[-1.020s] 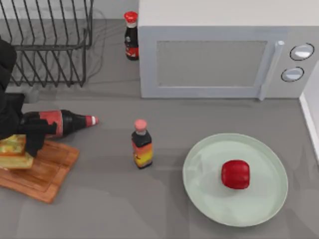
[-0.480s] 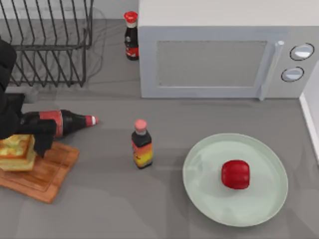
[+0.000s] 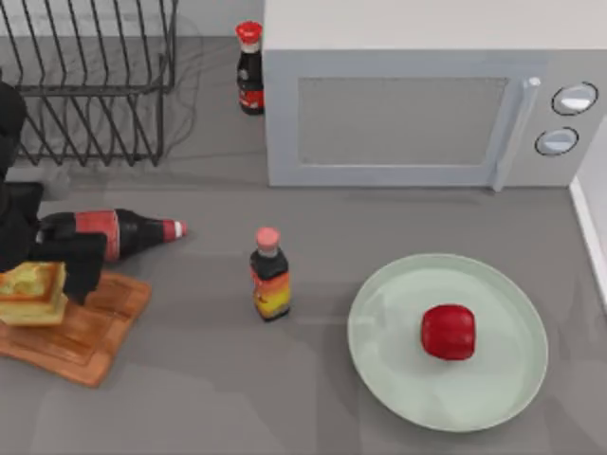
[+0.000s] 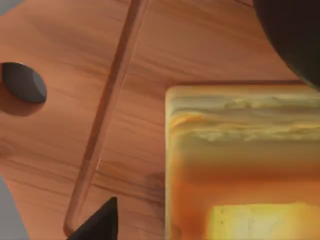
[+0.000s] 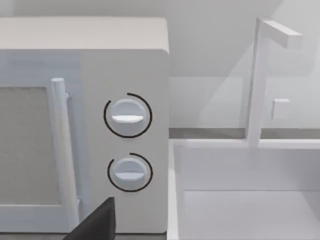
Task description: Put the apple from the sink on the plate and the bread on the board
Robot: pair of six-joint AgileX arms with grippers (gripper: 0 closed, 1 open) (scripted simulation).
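Grey counter (image 3: 285,379) from above: the apple (image 3: 448,332) already sits on the plate (image 3: 379,370) at the right, while at the far left my left jaws (image 3: 38,275) have lifted slightly and shifted the bread (image 3: 33,294) over the board (image 3: 95,332). At my left wrist, bread (image 4: 240,160) rests on board (image 4: 75,50); not clamped, I think. Right wrist faces the microwave (image 5: 125,140) and sink (image 5: 250,200); those jaws I cannot tell.
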